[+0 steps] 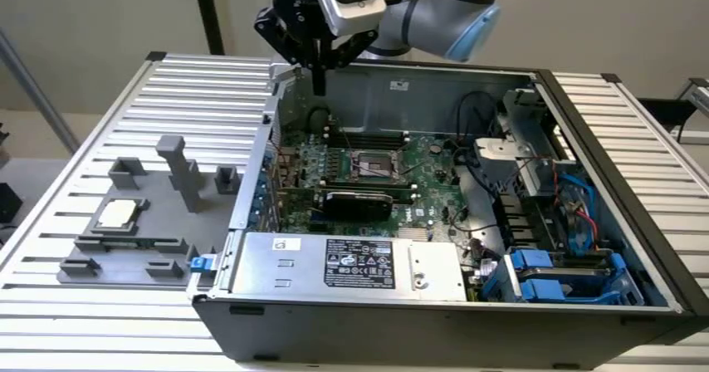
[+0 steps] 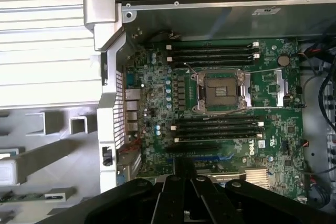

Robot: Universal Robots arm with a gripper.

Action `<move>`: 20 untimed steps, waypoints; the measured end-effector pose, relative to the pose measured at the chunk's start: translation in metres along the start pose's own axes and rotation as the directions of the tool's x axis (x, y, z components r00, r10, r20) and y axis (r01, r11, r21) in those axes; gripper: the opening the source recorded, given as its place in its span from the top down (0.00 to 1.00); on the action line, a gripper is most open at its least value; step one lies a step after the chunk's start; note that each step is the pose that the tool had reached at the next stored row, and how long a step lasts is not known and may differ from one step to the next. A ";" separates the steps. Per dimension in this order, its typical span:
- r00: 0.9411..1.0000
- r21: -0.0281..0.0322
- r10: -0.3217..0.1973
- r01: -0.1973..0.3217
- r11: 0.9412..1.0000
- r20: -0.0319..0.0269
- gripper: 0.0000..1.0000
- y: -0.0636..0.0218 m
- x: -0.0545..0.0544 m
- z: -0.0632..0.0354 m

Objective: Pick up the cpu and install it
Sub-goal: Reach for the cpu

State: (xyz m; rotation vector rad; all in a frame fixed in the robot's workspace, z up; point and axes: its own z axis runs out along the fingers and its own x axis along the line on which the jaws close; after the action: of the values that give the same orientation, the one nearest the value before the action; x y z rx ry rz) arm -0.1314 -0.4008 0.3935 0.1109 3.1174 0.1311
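The pick-up is not yet made, so the work stands at its first step. At the middle left of the exterior view the cpu (image 1: 116, 214) lies flat, silver face up, on the grey holder (image 1: 166, 247) on the slatted table (image 1: 66, 322), untouched and well apart from the gripper.

As I judge it, taking hold calls for the gripper to be square above the chip, with fingers spread enough to take its thin edges.

In the upper middle of the frame the gripper (image 1: 319, 81) hangs above the rear left corner of the open computer case (image 1: 443, 322), pointing straight down. Its fingers (image 2: 170, 198) look drawn together and hold nothing. The arm (image 1: 449, 11) reaches in from the top edge.

Right of the gripper and lower, the empty socket (image 1: 371, 166) sits on the green board in the middle of the frame.
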 end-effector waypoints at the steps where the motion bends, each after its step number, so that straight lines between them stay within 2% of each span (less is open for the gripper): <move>1: 1.000 0.000 0.000 0.000 1.000 0.000 0.89 -0.0017 0.004 -0.0002; 11: 1.000 0.000 0.000 0.000 1.000 0.000 0.89 -0.0175 0.049 -0.0023; 20: 1.000 0.000 0.000 0.000 1.000 0.000 0.89 -0.0274 0.089 -0.0038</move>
State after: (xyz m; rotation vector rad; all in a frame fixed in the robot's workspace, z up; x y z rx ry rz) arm -0.2222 -0.4220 0.3934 0.1109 3.1175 0.1310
